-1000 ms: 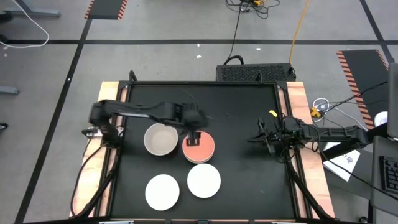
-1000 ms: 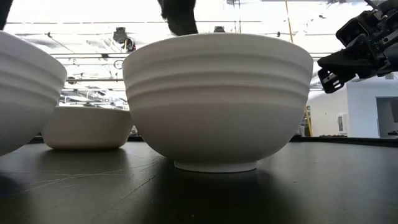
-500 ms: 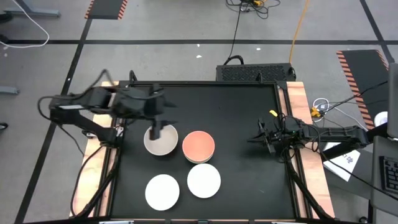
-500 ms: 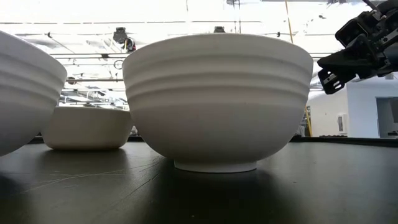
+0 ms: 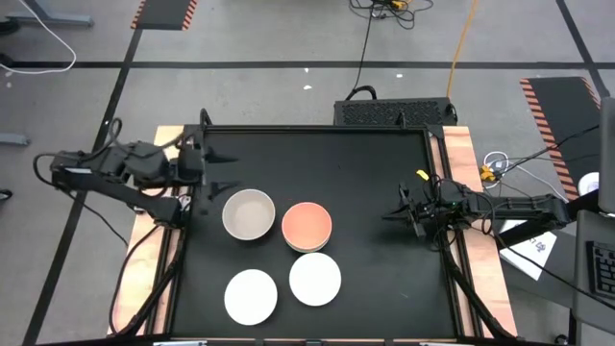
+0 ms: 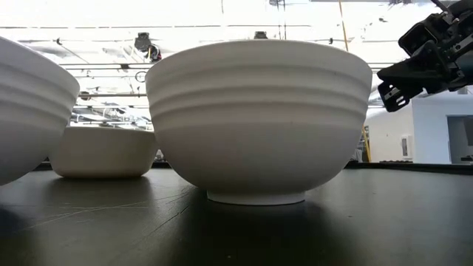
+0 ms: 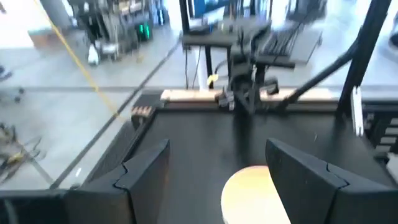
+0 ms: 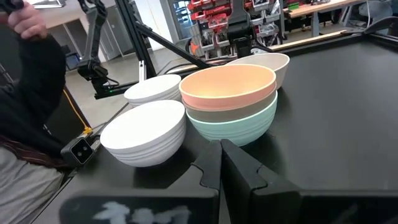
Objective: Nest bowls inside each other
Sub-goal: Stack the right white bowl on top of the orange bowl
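Your stack so far sits near the middle of the table (image 5: 384,163): the salmon bowl (image 8: 227,86) rests inside an olive bowl (image 8: 211,114), which rests inside the mint bowl (image 8: 239,128), three deep. From above only the salmon one (image 5: 307,224) shows, with a thin pale edge beneath it. Just beside the stack, on the left arm's side, stands the beige bowl (image 5: 249,213), upright and empty, not touching it as far as the overhead view shows. The two white bowls (image 5: 251,295) (image 5: 315,277) stand in the front row, the second close against the stack's front edge; whether they touch you cannot tell from above. So judge the task about half done: three bowls nested, three loose. The left gripper (image 5: 197,163) hangs at the table's left rear edge, off to the side of the beige bowl, its fingers (image 7: 144,169) spread wide with nothing between them. The right gripper (image 5: 408,213) waits at the right edge of the table, its fingers (image 8: 208,163) pressed together and holding nothing. The step in hand looks like fetching the next loose bowl, and the beige one is nearest the left arm. For that you would bring the open fingers down over its rim, one inside and one outside the wall, pinch, lift clear, then carry it over the salmon bowl and lower it level so it seats without knocking the stack.
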Tool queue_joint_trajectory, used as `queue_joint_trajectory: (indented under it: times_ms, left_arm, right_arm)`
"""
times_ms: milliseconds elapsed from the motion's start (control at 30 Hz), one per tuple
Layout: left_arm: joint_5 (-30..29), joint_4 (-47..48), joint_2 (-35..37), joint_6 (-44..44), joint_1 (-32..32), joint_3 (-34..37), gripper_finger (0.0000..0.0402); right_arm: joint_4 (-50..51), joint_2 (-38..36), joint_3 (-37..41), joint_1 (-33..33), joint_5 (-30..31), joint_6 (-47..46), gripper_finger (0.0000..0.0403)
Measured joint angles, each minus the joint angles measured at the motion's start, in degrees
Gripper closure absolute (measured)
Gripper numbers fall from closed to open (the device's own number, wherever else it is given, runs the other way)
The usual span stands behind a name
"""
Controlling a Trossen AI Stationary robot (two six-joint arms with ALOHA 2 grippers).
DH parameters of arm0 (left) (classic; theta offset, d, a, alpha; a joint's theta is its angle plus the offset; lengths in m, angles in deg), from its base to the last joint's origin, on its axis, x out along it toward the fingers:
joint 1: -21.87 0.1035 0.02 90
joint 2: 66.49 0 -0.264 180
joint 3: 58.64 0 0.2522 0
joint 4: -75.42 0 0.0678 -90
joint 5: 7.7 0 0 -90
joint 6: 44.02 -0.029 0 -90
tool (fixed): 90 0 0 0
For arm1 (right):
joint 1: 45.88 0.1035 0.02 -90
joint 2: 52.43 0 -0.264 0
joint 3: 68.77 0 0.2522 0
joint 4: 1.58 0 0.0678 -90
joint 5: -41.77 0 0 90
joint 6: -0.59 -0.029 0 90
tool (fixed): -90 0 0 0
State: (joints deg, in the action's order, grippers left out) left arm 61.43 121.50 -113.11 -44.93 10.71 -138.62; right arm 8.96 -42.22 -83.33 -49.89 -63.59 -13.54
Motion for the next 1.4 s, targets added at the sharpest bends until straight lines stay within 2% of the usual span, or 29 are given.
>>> queue_joint_trajectory:
  times_ms: [133,333,767,967,1233,1400]
  left_arm:
    - [2.9,-11.6,6.5,-1.7,-0.1,11.3,0.0135]
    - [3.0,-16.9,12.4,-0.6,-0.1,25.4,0.0135]
    - [2.4,-33.5,22.0,-1.3,-0.1,47.4,0.0135]
    - [0.5,-33.4,27.6,0.0,-0.1,53.4,0.0135]
    - [1.1,-30.3,32.5,-0.5,-0.1,55.8,0.0135]
    - [-1.6,-26.6,34.9,-0.9,0.0,56.8,0.0135]
  right_arm:
    - [0.0,0.0,0.0,0.0,0.0,0.0,0.0403]
    - [0.0,0.0,0.0,0.0,0.0,0.0,0.0403]
    - [0.0,0.0,0.0,0.0,0.0,0.9,0.0403]
    - [0.0,0.0,0.0,0.0,0.0,1.3,0.0403]
    - [0.0,0.0,0.0,0.0,0.0,1.7,0.0403]
    - [0.0,0.0,0.0,0.0,0.0,1.6,0.0403]
